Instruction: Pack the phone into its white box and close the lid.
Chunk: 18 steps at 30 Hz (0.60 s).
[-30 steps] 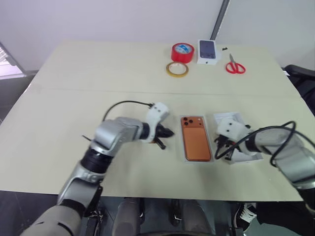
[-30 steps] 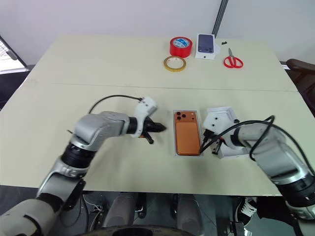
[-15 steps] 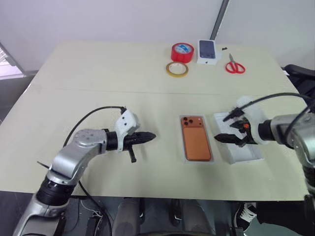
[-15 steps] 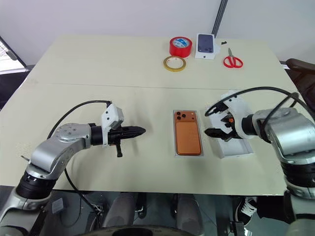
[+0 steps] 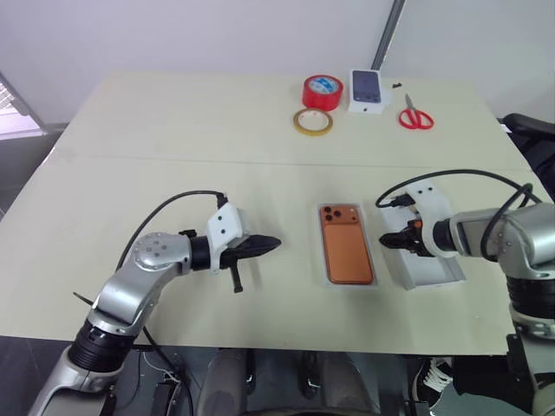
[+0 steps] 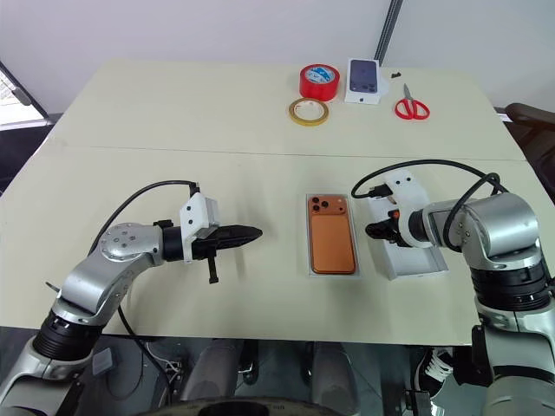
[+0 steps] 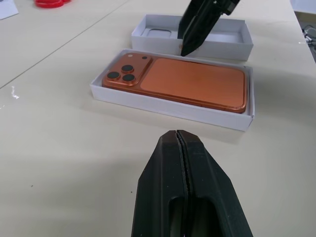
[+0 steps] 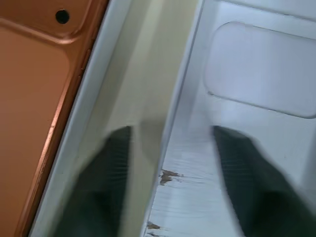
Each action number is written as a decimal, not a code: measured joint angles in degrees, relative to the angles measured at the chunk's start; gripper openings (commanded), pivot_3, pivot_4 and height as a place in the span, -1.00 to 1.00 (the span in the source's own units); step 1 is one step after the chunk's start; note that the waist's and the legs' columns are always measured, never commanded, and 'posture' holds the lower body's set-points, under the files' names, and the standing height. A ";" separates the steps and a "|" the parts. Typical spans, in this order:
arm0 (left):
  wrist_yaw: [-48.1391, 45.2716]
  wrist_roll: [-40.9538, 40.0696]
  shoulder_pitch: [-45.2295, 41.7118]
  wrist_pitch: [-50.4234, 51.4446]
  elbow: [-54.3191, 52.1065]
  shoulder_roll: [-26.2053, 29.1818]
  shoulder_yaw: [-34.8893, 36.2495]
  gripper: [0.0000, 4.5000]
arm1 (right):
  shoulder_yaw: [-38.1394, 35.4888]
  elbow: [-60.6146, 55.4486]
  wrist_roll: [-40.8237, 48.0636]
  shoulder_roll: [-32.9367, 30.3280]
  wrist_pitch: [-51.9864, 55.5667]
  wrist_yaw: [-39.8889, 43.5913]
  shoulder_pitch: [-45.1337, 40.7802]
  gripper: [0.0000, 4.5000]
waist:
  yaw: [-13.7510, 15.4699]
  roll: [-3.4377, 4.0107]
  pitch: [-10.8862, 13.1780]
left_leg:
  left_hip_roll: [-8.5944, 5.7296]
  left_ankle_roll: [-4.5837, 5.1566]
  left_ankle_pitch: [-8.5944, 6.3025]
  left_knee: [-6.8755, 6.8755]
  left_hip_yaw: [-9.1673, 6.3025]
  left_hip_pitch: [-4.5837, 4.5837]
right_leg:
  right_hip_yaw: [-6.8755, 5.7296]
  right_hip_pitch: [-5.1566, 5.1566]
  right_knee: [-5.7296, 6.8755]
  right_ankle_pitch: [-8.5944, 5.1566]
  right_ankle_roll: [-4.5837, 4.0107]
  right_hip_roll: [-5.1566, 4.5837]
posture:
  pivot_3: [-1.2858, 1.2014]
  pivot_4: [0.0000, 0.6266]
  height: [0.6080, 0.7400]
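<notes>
One phone [image 5: 347, 250] lies camera-side up in its white box [image 7: 174, 107], mid-table. Just beside it, the lid [image 5: 438, 273] sits open side up, and the right gripper [image 8: 170, 185] straddles its near wall, fingers [image 8: 106, 173] apart, one outside and one inside. The left gripper [image 5: 267, 245], pinched together and empty, hovers over bare table [image 5: 173, 130], well apart from the box.

No text, brand or number can be read; the red tape roll [image 5: 322, 91] at twelve o'clock perhaps carries a blue label, illegible.
</notes>
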 measured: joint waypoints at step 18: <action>7.39 -2.11 2.78 0.32 4.25 -1.24 11.41 -1.00 | -16.05 22.13 59.53 10.78 -7.80 -41.36 -19.66 -0.99 | -1.50 -0.03 -0.04 | 0.13 0.02 0.00 -0.05 0.00 0.03 | -0.04 0.05 0.10 0.14 0.25 0.37 | 0.03 -0.52 0.93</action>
